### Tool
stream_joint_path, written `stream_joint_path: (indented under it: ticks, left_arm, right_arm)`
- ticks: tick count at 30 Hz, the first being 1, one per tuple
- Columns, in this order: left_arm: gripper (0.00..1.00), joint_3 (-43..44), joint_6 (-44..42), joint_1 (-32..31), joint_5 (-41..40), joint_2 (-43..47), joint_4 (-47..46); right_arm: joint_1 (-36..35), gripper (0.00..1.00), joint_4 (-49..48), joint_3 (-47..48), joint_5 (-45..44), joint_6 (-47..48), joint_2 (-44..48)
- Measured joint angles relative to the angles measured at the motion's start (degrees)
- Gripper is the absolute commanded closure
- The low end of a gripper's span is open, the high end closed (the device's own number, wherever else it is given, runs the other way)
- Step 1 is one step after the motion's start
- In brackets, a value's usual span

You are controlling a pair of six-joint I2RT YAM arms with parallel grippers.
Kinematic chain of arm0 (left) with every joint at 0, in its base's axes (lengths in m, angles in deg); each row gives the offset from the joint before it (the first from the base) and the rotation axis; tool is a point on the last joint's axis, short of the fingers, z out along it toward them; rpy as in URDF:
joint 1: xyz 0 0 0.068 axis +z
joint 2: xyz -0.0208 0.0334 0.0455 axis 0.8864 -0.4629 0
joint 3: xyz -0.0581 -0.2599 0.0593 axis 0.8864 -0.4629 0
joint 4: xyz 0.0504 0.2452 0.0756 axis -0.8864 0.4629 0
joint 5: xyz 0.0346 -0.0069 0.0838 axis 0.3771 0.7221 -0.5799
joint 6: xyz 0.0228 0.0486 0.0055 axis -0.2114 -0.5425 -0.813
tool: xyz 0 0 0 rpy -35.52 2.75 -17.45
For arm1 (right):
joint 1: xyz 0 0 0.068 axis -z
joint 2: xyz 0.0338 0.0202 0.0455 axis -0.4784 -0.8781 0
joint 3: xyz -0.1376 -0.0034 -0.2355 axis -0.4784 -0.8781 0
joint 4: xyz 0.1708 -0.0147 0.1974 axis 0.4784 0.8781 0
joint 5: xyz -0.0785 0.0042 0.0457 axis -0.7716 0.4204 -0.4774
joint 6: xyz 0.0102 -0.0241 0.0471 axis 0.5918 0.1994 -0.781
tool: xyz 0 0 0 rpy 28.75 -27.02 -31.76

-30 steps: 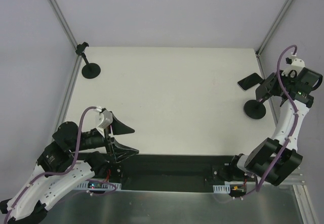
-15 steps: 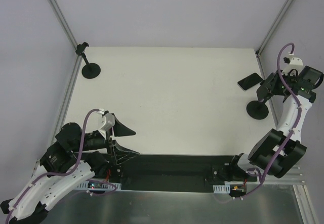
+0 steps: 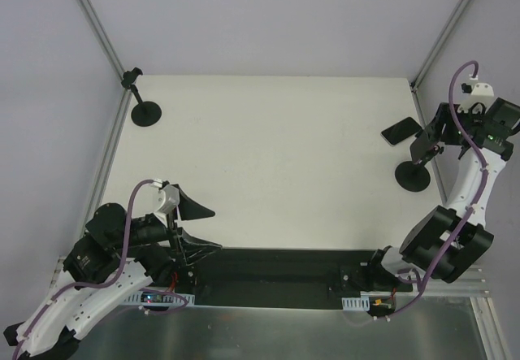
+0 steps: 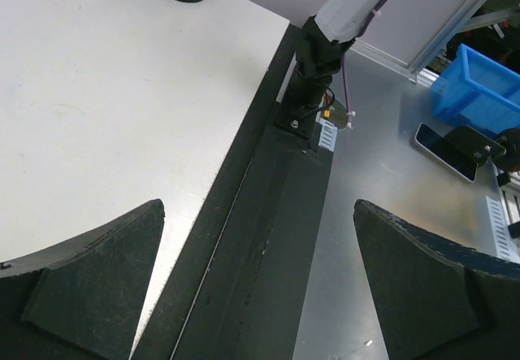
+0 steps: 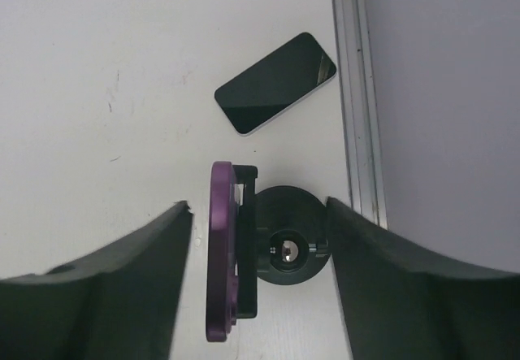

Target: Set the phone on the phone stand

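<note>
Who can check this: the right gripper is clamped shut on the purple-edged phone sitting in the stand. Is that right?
No. The right gripper is open, its fingers spread to either side of the purple-edged phone sitting in the stand. The right wrist view shows this.

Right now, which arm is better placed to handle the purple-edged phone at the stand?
Right. The right gripper, open, hangs over the phone on the phone stand; the left gripper sits across the table, near its base.
</note>
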Motion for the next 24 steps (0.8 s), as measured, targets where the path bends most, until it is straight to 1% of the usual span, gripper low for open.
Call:
stream_joint_path:
  ticks: [2,3,4,5,9,11,13,14,16,18,20,22,24]
  left_arm:
    - [0.01,-0.13,-0.07,0.00,-0.59,0.90,-0.04]
    - [0.01,-0.17,-0.11,0.00,-0.90,1.40,-0.04]
    - [0.01,-0.22,-0.17,0.00,-1.18,1.77,-0.02]
    - [0.01,-0.24,-0.17,0.00,-1.51,2.21,-0.04]
    - [0.01,-0.24,-0.22,0.00,-2.05,2.91,-0.04]
    - [0.01,-0.33,-0.24,0.00,-2.27,2.91,-0.04]
    - [0.01,-0.46,-0.26,0.00,-2.49,2.89,-0.04]
    - [0.01,-0.50,-0.26,0.00,-2.69,2.89,-0.02]
    - [0.01,-0.59,-0.31,0.02,-3.06,2.89,0.02]
    - [0.01,-0.59,-0.42,0.00,-3.37,2.97,0.02]
    - [0.01,-0.59,-0.46,0.00,-3.85,3.26,0.13]
    - [0.01,-0.59,-0.50,0.00,-4.46,3.52,0.20]
    - [0.01,-0.59,-0.52,0.00,-4.83,3.52,0.22]
  right_arm:
    - [-0.02,0.04,-0.31,1.09,-1.33,-0.17,0.13]
    - [-0.04,0.00,-0.28,1.49,-2.29,-0.48,0.22]
    - [-0.09,0.00,-0.26,1.70,-3.19,-0.96,0.31]
    - [-0.26,0.03,-0.31,1.95,-4.44,-1.03,0.46]
    - [-1.49,0.04,-0.52,1.99,-10.54,-3.06,2.38]
    - [-3.82,0.04,-0.46,2.40,-15.47,-3.96,3.91]
    - [-7.96,0.04,-0.46,3.85,-22.16,-4.26,5.07]
    - [-11.30,0.04,-0.17,5.22,-27.56,-4.31,5.42]
    - [-19.65,0.04,0.17,9.22,-38.21,-4.48,5.49]
    - [-27.26,0.04,0.70,12.92,-46.93,-5.77,5.46]
    - [-33.68,0.04,1.27,15.85,-53.62,-8.44,5.49]
    - [-38.40,0.04,1.44,16.63,-59.41,-11.56,5.51]
    - [-42.01,0.04,2.38,16.61,-63.34,-15.26,4.79]
